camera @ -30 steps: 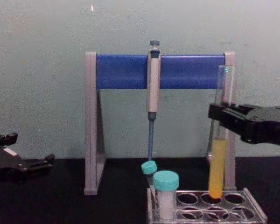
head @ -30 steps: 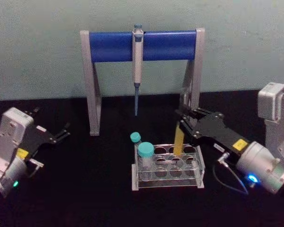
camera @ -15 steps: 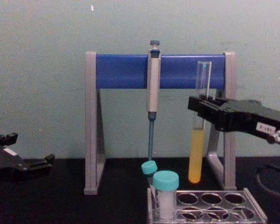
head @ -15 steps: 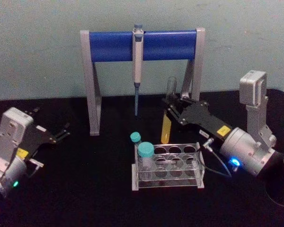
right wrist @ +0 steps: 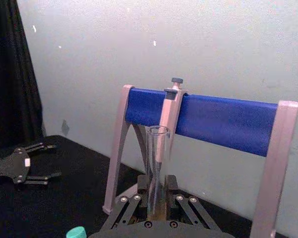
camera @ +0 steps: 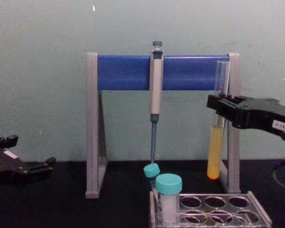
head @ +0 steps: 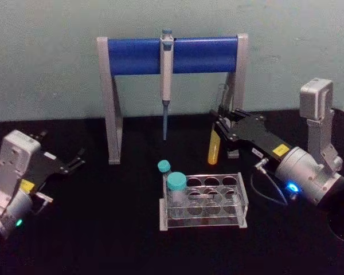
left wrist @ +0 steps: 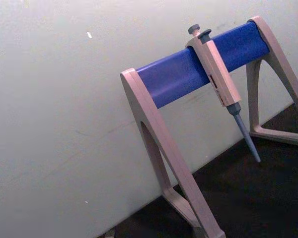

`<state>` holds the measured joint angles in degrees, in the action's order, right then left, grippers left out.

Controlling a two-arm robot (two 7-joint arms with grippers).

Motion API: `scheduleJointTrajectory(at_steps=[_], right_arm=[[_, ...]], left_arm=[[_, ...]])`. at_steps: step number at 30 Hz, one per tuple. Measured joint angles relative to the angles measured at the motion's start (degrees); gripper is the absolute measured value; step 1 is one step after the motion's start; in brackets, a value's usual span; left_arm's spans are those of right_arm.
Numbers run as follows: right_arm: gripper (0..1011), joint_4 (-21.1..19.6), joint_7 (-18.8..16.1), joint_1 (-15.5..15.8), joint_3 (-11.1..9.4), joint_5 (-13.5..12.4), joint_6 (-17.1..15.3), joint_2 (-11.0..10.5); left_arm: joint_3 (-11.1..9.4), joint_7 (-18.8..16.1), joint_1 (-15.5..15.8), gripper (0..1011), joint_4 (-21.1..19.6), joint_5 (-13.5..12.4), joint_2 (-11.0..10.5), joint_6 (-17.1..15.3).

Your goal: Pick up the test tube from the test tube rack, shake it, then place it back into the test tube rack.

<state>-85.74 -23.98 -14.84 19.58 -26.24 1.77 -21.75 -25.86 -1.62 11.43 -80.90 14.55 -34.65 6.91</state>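
Note:
The test tube [head: 215, 150] is a tall clear glass tube with yellow-orange liquid in its lower part. It hangs upright in the air, behind and above the right end of the test tube rack [head: 218, 215], clear of the holes. My right gripper [head: 221, 129] is shut on its upper half. From the chest, the test tube [camera: 215, 154] hangs in front of the stand's right leg, with the right gripper [camera: 220, 107] around it and the rack [camera: 257, 212] below. In the right wrist view the tube [right wrist: 157, 158] rises between the fingers. My left gripper [head: 74, 160] rests open at the far left.
A grey-legged stand with a blue bar [head: 132, 55] stands behind the rack, and a pipette [head: 167, 74] hangs from its middle. Two teal-capped tubes [head: 176, 182] occupy the rack's left end. The black table is bare between the left gripper and the rack.
The right gripper lifted the test tube out of the rack, swung it left, and has now swung it back right and farther from me. The left arm stayed still.

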Motion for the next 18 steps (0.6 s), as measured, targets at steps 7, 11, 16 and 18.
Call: scheduleJointTrajectory(at_steps=[7,11,16,18], right_arm=[[220,-0.32,0.1,0.48,-0.37,0.11,-0.13,-0.19],[220,-0.53,0.1,0.61,-0.43,0.19,-0.17,-0.19],[220,-0.71,0.1,0.68,-0.52,0.25,-0.18,-0.17],[220,-0.75,0.1,0.69,-0.53,0.28,-0.17,-0.17]], left_arm=[[0.0,0.0,0.0,1009,0.0,0.0,0.0,0.0],[0.0,0.0,0.0,1010,0.0,0.0,0.0,0.0],[0.0,0.0,0.0,1010,0.0,0.0,0.0,0.0],[0.0,0.0,0.0,1010,0.0,0.0,0.0,0.0]])
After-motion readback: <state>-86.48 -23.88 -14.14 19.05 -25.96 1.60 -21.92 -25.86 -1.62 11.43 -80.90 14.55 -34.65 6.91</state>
